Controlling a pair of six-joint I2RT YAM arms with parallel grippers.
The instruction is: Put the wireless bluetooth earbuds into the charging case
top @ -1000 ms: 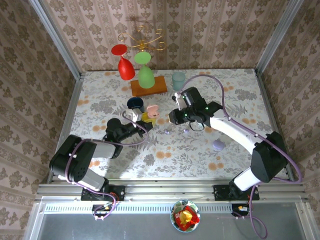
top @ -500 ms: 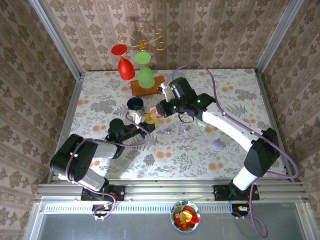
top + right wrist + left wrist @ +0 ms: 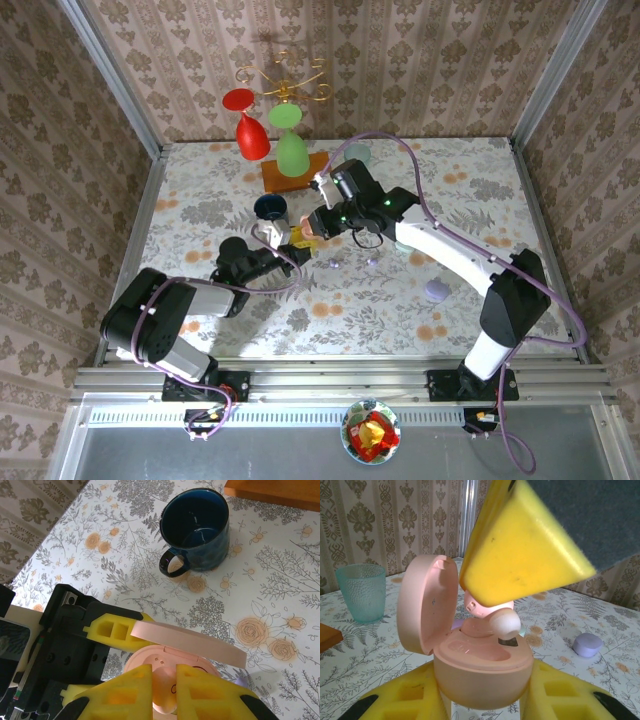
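Patterned wallpaper closes in a table laid with a floral cloth. At the far edge a wooden block stands by a red glass and a green glass, with a teal glass just to its right. A navy mug sits nearer than the block, left of the middle.

Just near and right of the mug, the left pincer reaches in from the left and pinches the base of the open pink case between its yellow fingers, holding it off the cloth. The lid is raised on the side towards the mug.

The right pincer comes in from the right and hangs right over the case. Its fingers are pressed together on a pink bud. The bud's pale tip is down at the rim of the case's well; whether the bud is seated cannot be told.

A lilac case lies shut on the cloth, well apart to the right and nearer. Between it and the pink case lie loose buds, tiny and pale, just near of the two pincers
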